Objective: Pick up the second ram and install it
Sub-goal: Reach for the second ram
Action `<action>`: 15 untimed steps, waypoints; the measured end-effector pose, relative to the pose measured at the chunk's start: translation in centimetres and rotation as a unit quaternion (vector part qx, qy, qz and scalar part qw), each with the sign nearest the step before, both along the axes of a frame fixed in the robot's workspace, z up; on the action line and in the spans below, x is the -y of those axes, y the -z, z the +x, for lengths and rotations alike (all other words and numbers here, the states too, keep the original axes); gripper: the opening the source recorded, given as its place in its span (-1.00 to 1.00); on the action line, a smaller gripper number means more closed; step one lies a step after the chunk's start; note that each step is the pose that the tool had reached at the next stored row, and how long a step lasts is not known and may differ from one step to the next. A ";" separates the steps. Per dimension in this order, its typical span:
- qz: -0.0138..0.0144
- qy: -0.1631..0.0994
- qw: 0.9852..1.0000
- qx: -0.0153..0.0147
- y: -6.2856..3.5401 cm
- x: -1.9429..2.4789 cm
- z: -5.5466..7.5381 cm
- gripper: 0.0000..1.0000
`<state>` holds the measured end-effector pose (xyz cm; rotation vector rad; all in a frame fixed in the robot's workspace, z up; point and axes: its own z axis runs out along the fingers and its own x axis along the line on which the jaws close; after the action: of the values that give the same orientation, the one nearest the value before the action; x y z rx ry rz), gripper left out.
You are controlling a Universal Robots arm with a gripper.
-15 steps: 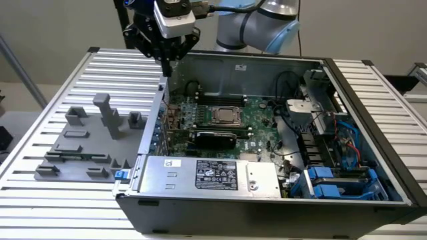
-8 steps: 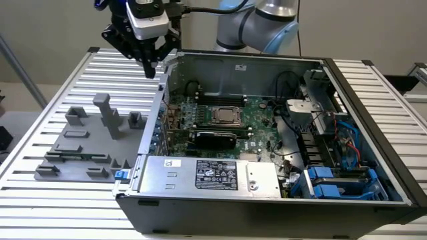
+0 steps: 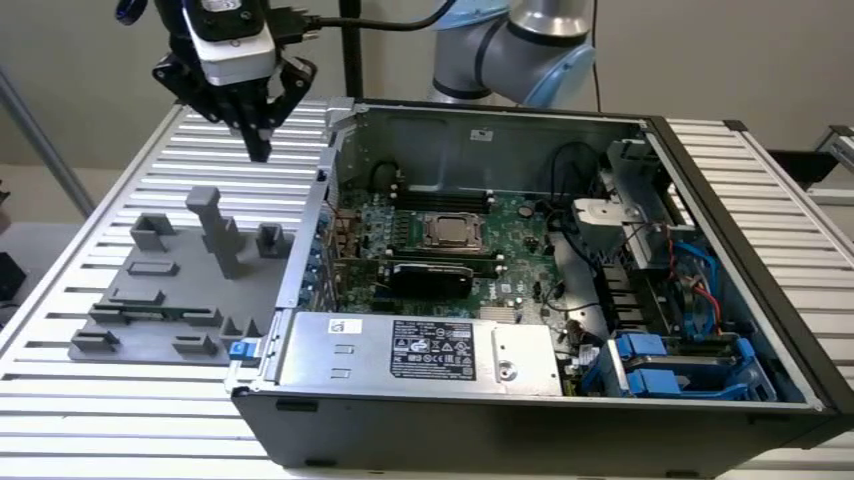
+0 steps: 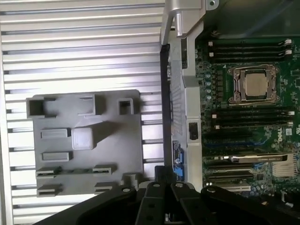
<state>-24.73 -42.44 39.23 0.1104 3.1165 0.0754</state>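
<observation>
Your pincer [image 3: 255, 135] hangs high over the slatted desk [image 3: 80, 400], above the far end of the grey fixture [image 3: 160, 300] and just outside the open computer case [image 3: 534, 420]. Its fingers are drawn in to a narrow point. In the wrist view nothing sits between them. The dark shape there is just the closed fingertips, not the second ram [image 4: 160, 174].

Any hold on the stick would be your first worry. A stick pinched by its thin faces can pivot if it brushes anything, and the case's side wall stands between the pincer and the motherboard [image 3: 521, 225]. Clip that rim and the stick may tilt or slip out.

The second worry is alignment. The black memory slots [image 4: 248, 119] lie close together beside the processor socket [image 3: 451, 231]. A small skew could set the stick across a slot edge or into the wrong one. Pressing down on a tilted stick could then strain the board or the slot's end clips.
</observation>
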 end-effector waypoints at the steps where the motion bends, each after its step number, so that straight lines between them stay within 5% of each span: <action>1: 0.000 0.000 1.000 0.000 0.02 0.12 -0.5 -1.00; 15: 0.000 0.000 1.000 0.000 1.12 1.43 -6.8 -1.00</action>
<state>-31.57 -43.87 38.11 0.1104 3.1164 0.0754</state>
